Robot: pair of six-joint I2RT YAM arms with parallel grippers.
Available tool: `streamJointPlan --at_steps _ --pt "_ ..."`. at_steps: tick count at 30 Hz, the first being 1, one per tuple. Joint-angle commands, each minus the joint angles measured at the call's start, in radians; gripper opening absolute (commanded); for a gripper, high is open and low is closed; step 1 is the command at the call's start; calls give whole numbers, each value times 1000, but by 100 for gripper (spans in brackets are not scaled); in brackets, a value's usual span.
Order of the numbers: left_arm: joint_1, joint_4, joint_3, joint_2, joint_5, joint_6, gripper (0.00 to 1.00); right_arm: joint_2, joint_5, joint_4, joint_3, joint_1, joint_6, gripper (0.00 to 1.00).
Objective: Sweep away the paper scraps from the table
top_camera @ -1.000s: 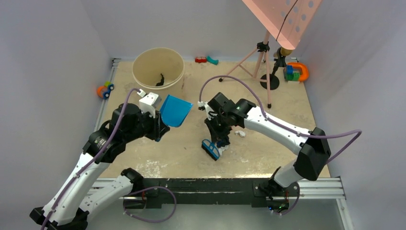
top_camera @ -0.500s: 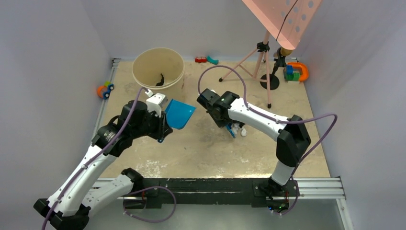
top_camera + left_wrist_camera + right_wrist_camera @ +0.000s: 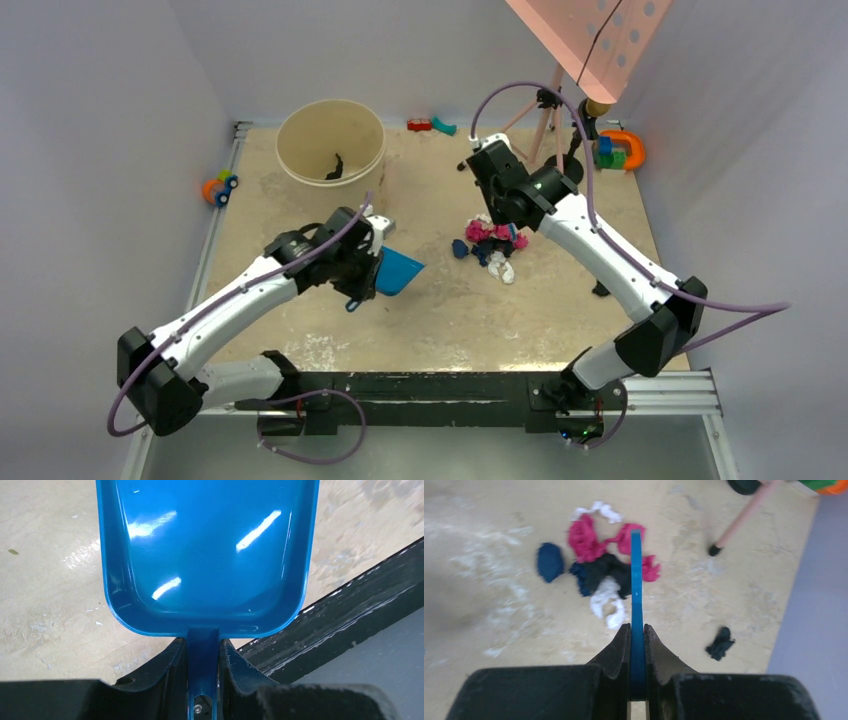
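The paper scraps [image 3: 488, 245] lie in a small heap of pink, dark blue, black and white wads at the middle of the table [image 3: 440, 320]. They also show in the right wrist view [image 3: 599, 572]. One black scrap [image 3: 600, 290] lies apart to the right and shows in the right wrist view too [image 3: 720, 643]. My left gripper [image 3: 368, 268] is shut on the handle of a blue dustpan [image 3: 207, 555], held left of the heap with its mouth toward it. My right gripper [image 3: 637, 630] is shut on a blue hand brush [image 3: 636, 580], just behind the heap.
A beige bucket [image 3: 331, 141] with a dark piece inside stands at the back left. Toys lie at the left edge [image 3: 219, 186], the back [image 3: 431, 125] and the back right corner [image 3: 620, 150]. A pink tripod stand [image 3: 545, 130] stands at the back right.
My right arm swung the brush from the near middle up and back past the heap, which now lies uncovered. My left arm carried the dustpan right and nearer, toward the heap.
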Motion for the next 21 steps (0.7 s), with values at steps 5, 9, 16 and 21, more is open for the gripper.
streamJointPlan --at_steps 5,9,16,21 --pt "-207 -42 80 178 -177 -86 0 167 269 15 -15 -100 -36 0" --pt "-302 61 83 287 -223 -116 0 279 243 82 7 -129 -88 0" --pt "-300 275 80 465 -304 -75 0 422 219 176 74 -179 -176 0" --pt "-264 302 116 563 -295 -12 0 477 161 330 54 -197 -333 0"
